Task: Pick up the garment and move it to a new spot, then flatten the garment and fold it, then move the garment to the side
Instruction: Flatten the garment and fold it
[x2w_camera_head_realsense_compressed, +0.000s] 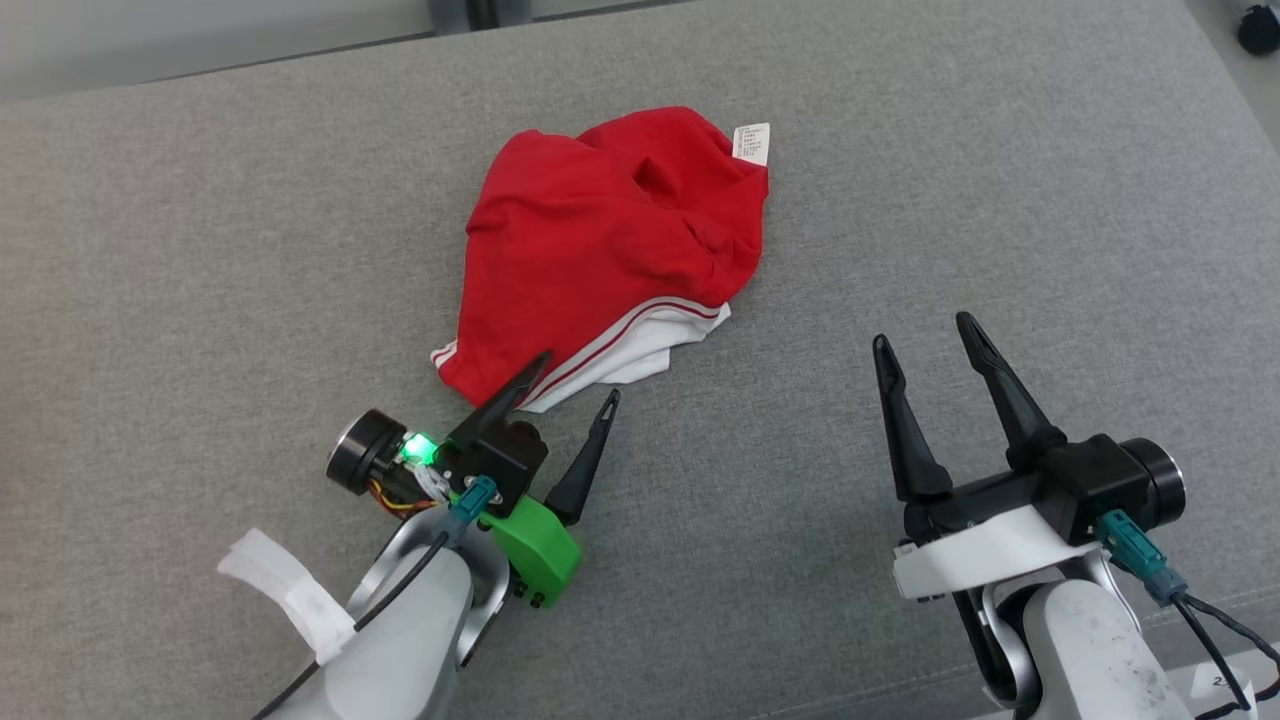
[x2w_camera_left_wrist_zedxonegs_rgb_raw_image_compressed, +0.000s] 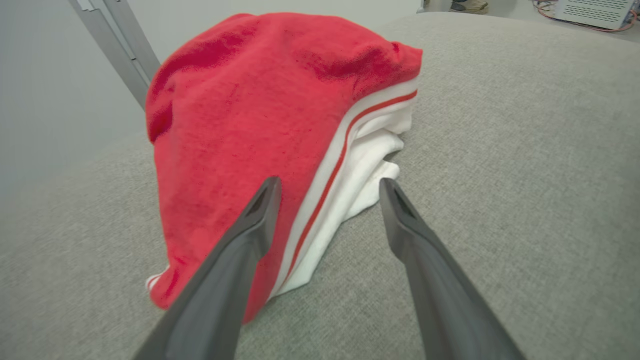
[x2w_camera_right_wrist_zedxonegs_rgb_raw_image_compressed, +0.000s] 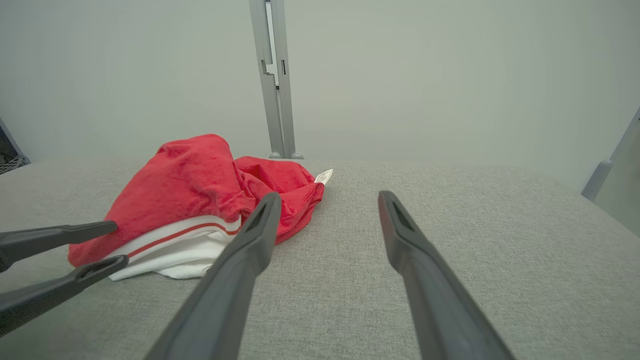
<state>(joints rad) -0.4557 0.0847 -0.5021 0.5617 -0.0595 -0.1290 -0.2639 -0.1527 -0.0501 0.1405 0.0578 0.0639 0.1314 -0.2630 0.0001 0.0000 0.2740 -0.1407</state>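
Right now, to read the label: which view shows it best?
Head view: the label lies face-up at the garment's far corner. Right wrist view shows it small, distant; left wrist view faces the striped hem instead.
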